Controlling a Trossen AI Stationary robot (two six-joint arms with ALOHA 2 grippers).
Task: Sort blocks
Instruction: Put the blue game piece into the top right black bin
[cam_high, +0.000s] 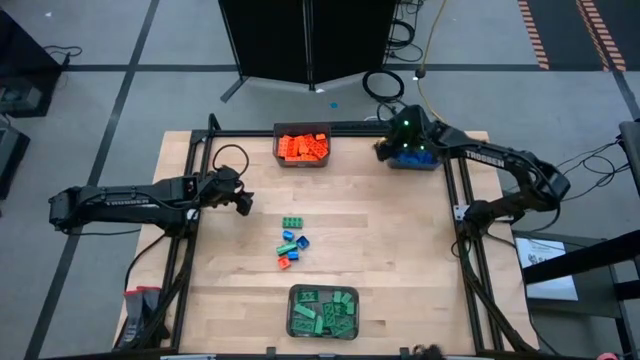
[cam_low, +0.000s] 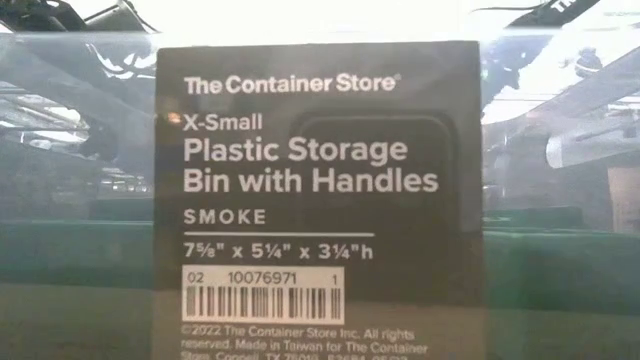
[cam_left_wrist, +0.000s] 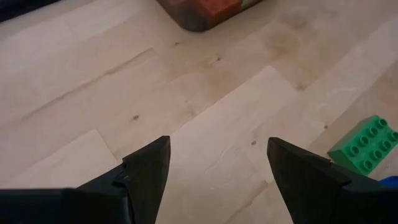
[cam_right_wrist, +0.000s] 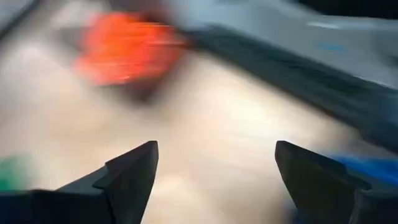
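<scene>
A small cluster of loose blocks (cam_high: 292, 242) in green, blue and orange lies on the wooden table at its middle. My left gripper (cam_high: 243, 199) hangs open to the left of the cluster. Its wrist view shows bare wood between its fingers (cam_left_wrist: 217, 142) and a green block (cam_left_wrist: 364, 144) off to one side. My right gripper (cam_high: 384, 150) is open at the far right, by the bin of blue blocks (cam_high: 414, 158). Nothing shows between its fingers (cam_right_wrist: 216, 144).
A bin of orange blocks (cam_high: 301, 147) stands at the far middle and a bin of green blocks (cam_high: 323, 312) at the near middle. A dark frame (cam_high: 330, 127) runs along the table's far and side edges. A bin's label (cam_low: 318, 200) fills the low view.
</scene>
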